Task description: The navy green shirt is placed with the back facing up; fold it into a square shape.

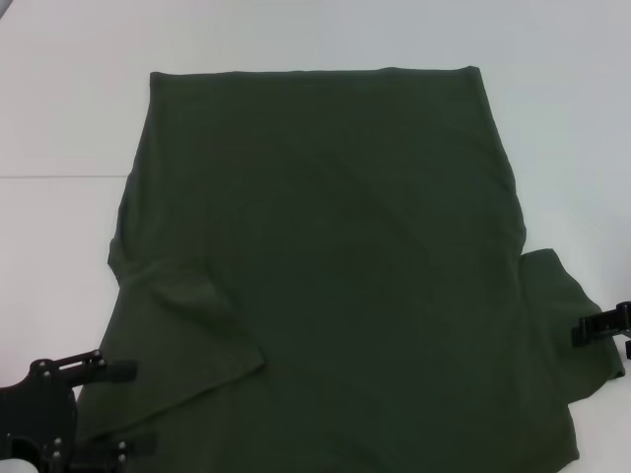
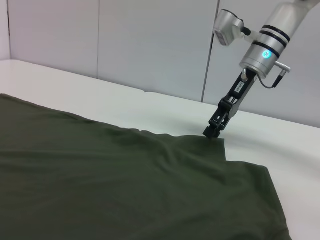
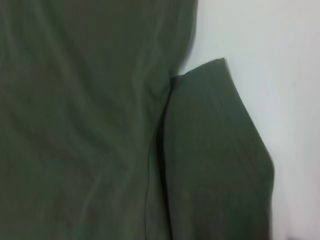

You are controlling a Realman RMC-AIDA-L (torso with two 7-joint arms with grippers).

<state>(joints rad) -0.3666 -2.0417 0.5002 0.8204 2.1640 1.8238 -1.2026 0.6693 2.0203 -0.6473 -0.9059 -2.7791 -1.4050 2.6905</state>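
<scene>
The shirt [image 1: 335, 266] lies spread flat, plain side up, on the white counter [image 1: 59, 118]. Its left sleeve [image 1: 187, 305] is folded inward over the body; its right sleeve [image 1: 567, 325] lies out on the counter. The right tool [image 2: 216, 131] points down at the right sleeve's outer edge, its fingers wide apart with their tips touching the cloth; whether cloth is pinched cannot be told. The left tool [image 1: 123, 409] rests at the shirt's near left edge, fingers parted, gripping nothing.
</scene>
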